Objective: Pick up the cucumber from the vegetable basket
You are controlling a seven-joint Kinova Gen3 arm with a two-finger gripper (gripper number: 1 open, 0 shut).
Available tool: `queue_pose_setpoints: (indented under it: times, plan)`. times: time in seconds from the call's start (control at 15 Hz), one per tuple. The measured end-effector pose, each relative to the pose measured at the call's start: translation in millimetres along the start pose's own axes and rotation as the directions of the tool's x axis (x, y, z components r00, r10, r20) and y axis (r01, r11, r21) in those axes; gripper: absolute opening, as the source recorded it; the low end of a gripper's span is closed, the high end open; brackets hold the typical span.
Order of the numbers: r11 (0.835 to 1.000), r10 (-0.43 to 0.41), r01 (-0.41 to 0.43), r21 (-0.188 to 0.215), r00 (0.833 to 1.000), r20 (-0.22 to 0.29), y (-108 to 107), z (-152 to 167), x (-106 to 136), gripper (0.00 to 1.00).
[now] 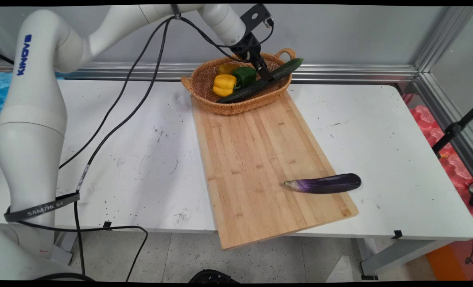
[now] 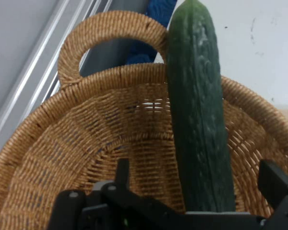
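Here, in the main view, the gripper (image 1: 265, 74) reaches down from the top centre of the frame into a wicker basket (image 1: 204, 85) that sits on the far end of a long wooden cutting board (image 1: 256, 159) on the white table (image 1: 140, 159). A cucumber (image 1: 288, 67) lies slanted across the basket, its upper end jutting over the right rim, and the gripper's tip meets it near the middle. A yellow pepper (image 1: 224, 85) and a green pepper (image 1: 244, 75) lie in the basket just left of the cucumber, with another yellowish piece behind them. An eggplant (image 1: 324, 183) lies at the board's lower right edge, well apart from the basket. In the hand view, the cucumber (image 2: 198, 110) runs up the right half of the frame between the two fingers (image 2: 273, 182), which stand apart on either side of it; whether they press it cannot be told. The basket's (image 2: 86, 143) woven wall and looped handle fill the left.
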Motion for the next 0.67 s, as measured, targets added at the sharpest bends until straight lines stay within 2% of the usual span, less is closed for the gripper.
queue_pose_setpoints:
  times: [0.67]
  plan:
    - [0.997,-0.066,0.065,-0.037,0.997,-0.028,-10.4,22.1,-2.0,1.0]
